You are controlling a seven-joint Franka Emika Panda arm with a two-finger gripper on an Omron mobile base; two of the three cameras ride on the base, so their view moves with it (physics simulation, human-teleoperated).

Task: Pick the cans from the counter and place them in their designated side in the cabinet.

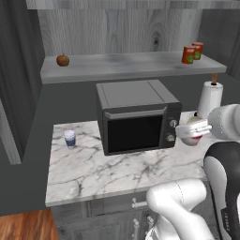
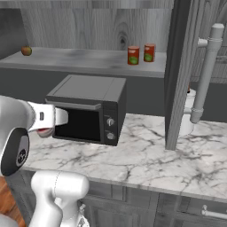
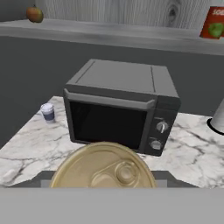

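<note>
Nearest, the tan-topped can [image 3: 105,168] with its round pull-tab lid sits clenched in the gripper [image 1: 191,132], held above the veined marble counter [image 1: 93,164] before the boxy black microwave [image 1: 138,122]. Rightward, two orange-red cans [image 1: 191,52] stand on the wood-grain cabinet shelf [image 1: 126,65]; the arm reaches lower.

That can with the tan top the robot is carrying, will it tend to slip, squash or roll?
The can looks like rigid metal, so it probably won't squash. Its smooth round wall might slip in the gripper if held loosely. Set upright on the cabinet it should stand; on its side it would likely roll.
</note>
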